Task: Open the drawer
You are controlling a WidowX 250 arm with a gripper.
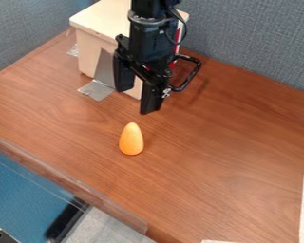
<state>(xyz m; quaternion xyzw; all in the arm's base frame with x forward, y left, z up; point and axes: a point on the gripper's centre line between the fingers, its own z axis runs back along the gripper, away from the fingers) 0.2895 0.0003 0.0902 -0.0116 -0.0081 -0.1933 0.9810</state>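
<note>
The black two-finger gripper (136,100) is hanging close before the cream, box-shaped drawer unit (97,19) at the brown wooden table's (231,152) back, its fingers spread around nothing, presumably for catching the drawer; silvery tape (96,89) is probably anchoring the unit against the pull

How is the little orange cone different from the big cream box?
The orange cone is small, while the cream box is much bigger. The orange cone is smooth and round-sided, narrowing to a rounded tip; the cream box has a flat top and straight edges. Silver tape runs from the cream box to the table, but the orange cone has no tape that I can see. Both rest on the table.
</note>
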